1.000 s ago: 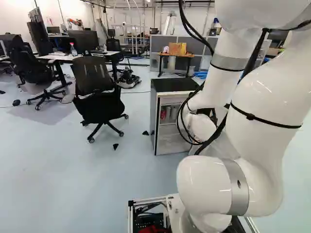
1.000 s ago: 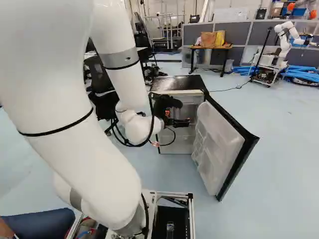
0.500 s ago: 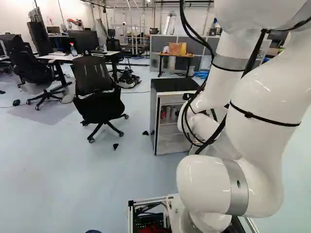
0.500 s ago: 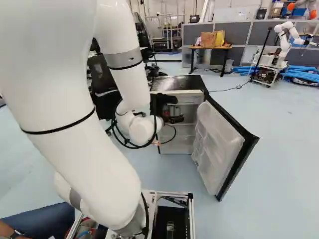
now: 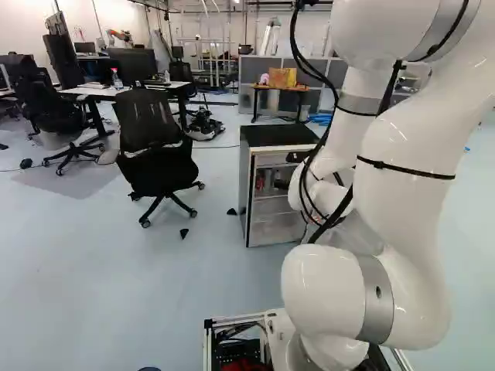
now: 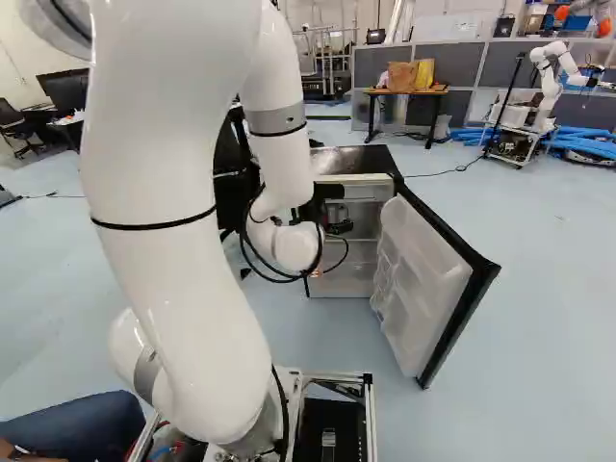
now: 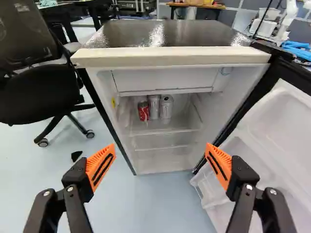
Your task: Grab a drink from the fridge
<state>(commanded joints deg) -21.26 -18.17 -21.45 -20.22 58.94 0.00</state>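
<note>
In the right base view my gripper (image 6: 339, 223) is at the front of the small fridge (image 6: 351, 162), whose door (image 6: 423, 284) stands wide open on the right. The wrist view shows the gripper (image 7: 160, 148) open, its orange-padded fingers far apart with nothing between them. Ahead of it, on the upper shelf (image 7: 165, 131) of the fridge (image 7: 170, 57), a red can (image 7: 144, 111) stands beside a silver can (image 7: 154, 107) and another silver can (image 7: 166, 108). The fingers touch none of them.
A black office chair (image 5: 158, 166) stands left of the fridge in the left base view. Behind the fridge is a small table (image 6: 406, 91) with bags on it. Another robot (image 6: 551, 82) stands at the far right beside blue tubes (image 6: 587, 142).
The arm has shifted rightward in the right base view and slightly leftward in the left base view, its wrist still near the fridge's front. The base, fridge and door have not moved.
</note>
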